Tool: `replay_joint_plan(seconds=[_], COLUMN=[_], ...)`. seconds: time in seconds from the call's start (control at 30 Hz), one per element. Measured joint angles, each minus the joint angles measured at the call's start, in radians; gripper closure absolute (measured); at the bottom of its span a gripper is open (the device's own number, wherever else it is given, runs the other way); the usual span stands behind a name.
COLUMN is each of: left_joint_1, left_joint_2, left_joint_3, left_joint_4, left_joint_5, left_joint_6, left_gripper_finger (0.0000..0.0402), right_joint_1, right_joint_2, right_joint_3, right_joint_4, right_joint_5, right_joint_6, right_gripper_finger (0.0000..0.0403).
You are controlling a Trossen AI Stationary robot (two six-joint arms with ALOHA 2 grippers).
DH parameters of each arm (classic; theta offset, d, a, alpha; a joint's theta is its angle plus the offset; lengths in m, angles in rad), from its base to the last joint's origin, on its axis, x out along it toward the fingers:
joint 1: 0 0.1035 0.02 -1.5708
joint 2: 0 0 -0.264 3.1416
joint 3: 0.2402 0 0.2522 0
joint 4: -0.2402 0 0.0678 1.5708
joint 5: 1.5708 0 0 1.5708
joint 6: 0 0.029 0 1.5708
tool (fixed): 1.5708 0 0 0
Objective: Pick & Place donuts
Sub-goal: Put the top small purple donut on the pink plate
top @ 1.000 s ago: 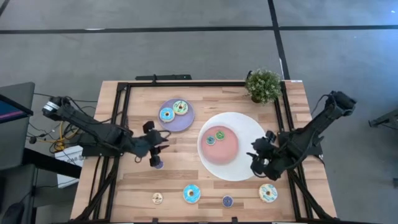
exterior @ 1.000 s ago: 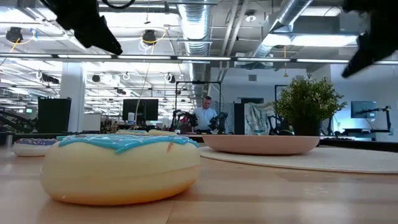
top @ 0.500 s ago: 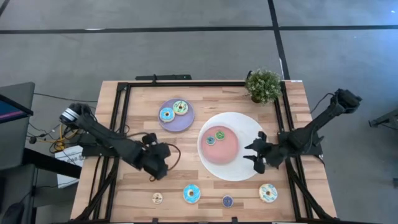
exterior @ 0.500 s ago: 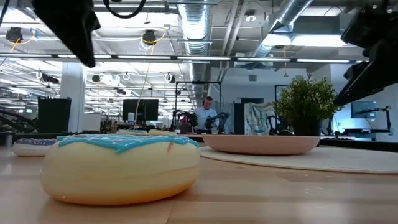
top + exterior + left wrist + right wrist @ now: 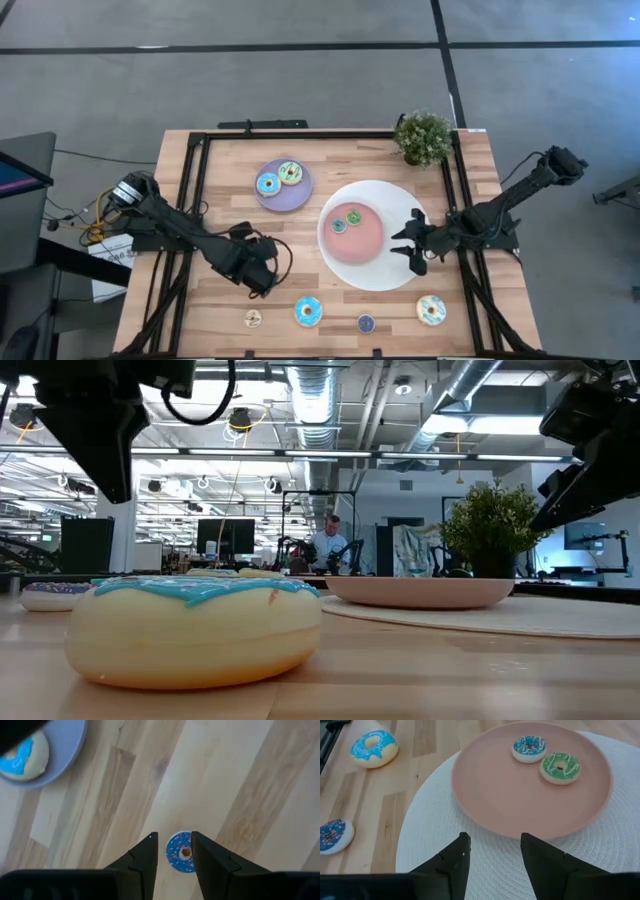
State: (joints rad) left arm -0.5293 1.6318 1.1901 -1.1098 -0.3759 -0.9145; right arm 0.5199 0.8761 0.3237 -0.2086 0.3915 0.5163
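A blue sprinkled mini donut [image 5: 180,852] lies flat on the wood. My left gripper [image 5: 173,837] is open and points down over it, one finger standing on either side above it without touching; in the high view my left gripper [image 5: 257,274] hides it. My right gripper [image 5: 495,837] is open over the white mat [image 5: 435,845], just short of the pink plate [image 5: 530,790], which holds a blue mini donut [image 5: 529,747] and a green one [image 5: 560,767]. The lilac plate [image 5: 283,198] carries a blue donut [image 5: 268,184] and a green-and-cream one [image 5: 290,172].
Along the near edge lie a tan mini donut [image 5: 253,318], a large blue donut [image 5: 308,311], a purple mini donut [image 5: 366,323] and a cream donut with blue icing [image 5: 431,309]. A potted plant [image 5: 423,137] stands at the far right. A black frame [image 5: 195,200] borders the table.
My left gripper has gone toward the table's near edge and tipped steeply downward, so that it now covers the mini donut that lay beside its tip. My right gripper has sunk over the white mat.
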Motion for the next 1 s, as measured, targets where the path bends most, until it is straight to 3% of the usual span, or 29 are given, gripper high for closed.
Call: replay_joint_plan(seconds=[0.23,0.63,1.0], left_joint_1=[0.005,0.008,0.021], left_joint_2=[-0.001,0.004,0.006], left_joint_3=[-0.003,-0.007,-0.208], left_joint_4=[-0.050,-0.045,0.118], left_joint_5=[0.000,0.031,0.117], left_joint_6=[-0.144,-0.205,-0.241], left_gripper_finger=[0.0239,0.0117,0.0101], right_joint_1=[-0.029,-0.046,-0.046], right_joint_2=[0.000,0.000,0.000], right_joint_3=[0.000,0.000,0.000], right_joint_4=[0.000,0.000,0.001], right_joint_5=[-0.001,-0.003,-0.003], right_joint_6=[-0.026,-0.022,-0.020], right_gripper_finger=[0.0241,0.0243,0.0248])
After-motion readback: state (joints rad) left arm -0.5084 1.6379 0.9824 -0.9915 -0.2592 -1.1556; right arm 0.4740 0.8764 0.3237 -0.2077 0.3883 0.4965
